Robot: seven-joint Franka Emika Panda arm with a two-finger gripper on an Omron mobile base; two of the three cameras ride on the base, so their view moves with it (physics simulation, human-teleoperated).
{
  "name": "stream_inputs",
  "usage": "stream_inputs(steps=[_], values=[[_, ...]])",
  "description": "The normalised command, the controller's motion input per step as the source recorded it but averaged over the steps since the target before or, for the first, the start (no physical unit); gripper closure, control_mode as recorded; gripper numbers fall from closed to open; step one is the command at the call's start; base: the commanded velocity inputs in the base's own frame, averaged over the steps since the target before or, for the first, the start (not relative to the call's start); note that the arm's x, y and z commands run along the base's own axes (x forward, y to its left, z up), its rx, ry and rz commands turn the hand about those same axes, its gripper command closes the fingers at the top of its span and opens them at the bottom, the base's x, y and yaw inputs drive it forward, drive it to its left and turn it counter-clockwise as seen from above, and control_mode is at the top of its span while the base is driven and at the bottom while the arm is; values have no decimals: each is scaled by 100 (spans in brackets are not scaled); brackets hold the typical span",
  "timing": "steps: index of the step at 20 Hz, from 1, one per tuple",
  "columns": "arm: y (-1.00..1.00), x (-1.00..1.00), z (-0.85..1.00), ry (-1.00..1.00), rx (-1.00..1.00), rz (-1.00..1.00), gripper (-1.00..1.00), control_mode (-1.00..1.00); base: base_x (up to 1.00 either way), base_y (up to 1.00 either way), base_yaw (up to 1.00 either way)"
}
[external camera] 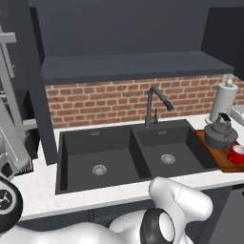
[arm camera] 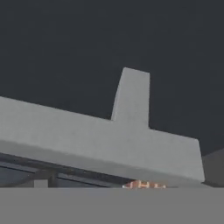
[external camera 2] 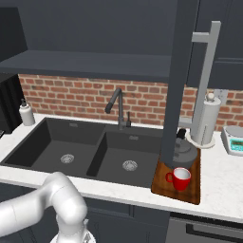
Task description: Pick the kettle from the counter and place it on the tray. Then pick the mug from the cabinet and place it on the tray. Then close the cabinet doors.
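Silver bar handle (arm camera: 109, 140) close up (dark door behind), arm raised.

The dark grey kettle (external camera: 220, 135) stands upright on the brown wooden tray (external camera 2: 189, 192), at its back end. The red mug (external camera 2: 181, 179) stands upright just in front of it on the same tray, which lies on the white worktop (external camera 2: 223, 185) right of the sink. A cabinet door (external camera 2: 178, 80) stands open, its silver bar handle (external camera 2: 205, 71) upright.
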Motion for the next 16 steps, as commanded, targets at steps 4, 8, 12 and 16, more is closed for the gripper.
stream_inputs(steps=[4,8,12,16], values=[[0,-14,-2,0,29,-25,-100,-100,0,0,0],[-18,23,-4,-1,20,-21,-100,-100,0,0,0],[-26,42,-4,-4,15,-12,-100,-100,0,0,0],[-31,29,-14,-4,16,-7,-100,-100,0,0,0]])
